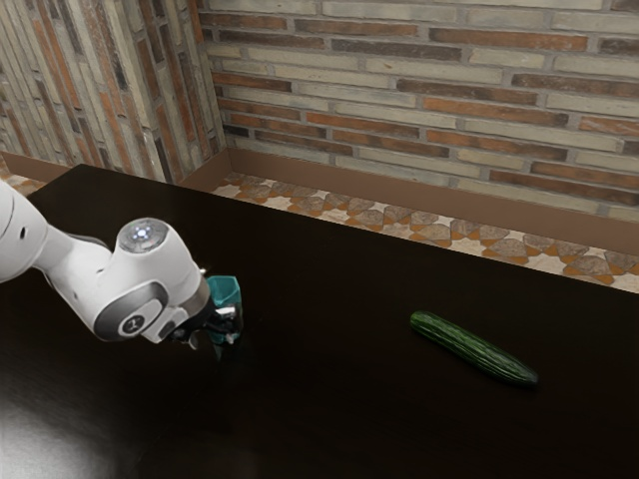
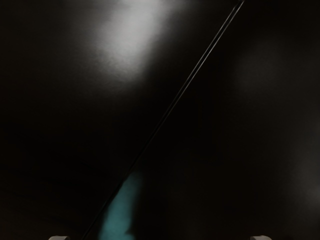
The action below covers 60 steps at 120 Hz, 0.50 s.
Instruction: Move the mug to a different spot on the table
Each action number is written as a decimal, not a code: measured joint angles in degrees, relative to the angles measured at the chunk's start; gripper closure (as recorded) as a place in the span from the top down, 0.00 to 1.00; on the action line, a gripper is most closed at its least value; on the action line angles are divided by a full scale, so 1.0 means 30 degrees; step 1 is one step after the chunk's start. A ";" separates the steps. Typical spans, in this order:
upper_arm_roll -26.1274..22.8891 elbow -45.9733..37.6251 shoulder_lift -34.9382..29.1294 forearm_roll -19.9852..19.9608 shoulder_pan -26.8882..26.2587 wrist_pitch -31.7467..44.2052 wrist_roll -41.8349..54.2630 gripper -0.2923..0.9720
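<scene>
A teal mug (image 1: 227,294) stands on the dark table (image 1: 339,409) toward the exterior view's left, partly hidden behind my hand. My gripper (image 1: 214,332) is right at the mug, low over the tabletop, with the white arm coming in from the left. In the wrist view a blurred teal patch of the mug (image 2: 120,215) lies just under the hand.
A green cucumber (image 1: 473,347) lies on the table well off to the exterior view's right. A brick wall and a tiled floor strip run behind the table's far edge. The wrist view has a thin diagonal line on the tabletop crossing it.
</scene>
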 joint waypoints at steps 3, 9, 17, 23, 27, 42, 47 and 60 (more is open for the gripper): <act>0.0000 -0.0071 -0.0055 -0.0003 -0.0001 -0.0004 -0.0005 0.59; 0.0000 -0.0143 -0.0111 -0.0007 -0.0001 -0.0010 -0.0015 0.61; 0.0000 -0.0192 -0.0189 -0.0010 0.0000 -0.0017 -0.0028 0.62; 0.0000 -0.0239 -0.0322 -0.0012 0.0000 -0.0025 -0.0036 0.63; 0.0000 -0.0337 -0.0541 -0.0012 0.0001 -0.0045 -0.0057 0.63; -0.0044 -0.0880 -0.2854 0.0000 -0.0043 -0.0399 -0.0253 0.65; -0.0163 -0.0983 -0.4005 -0.0003 -0.0009 -0.0791 -0.0375 0.65; -0.0629 -0.0747 -0.5964 -0.0519 -0.0460 -0.2463 -0.0800 0.65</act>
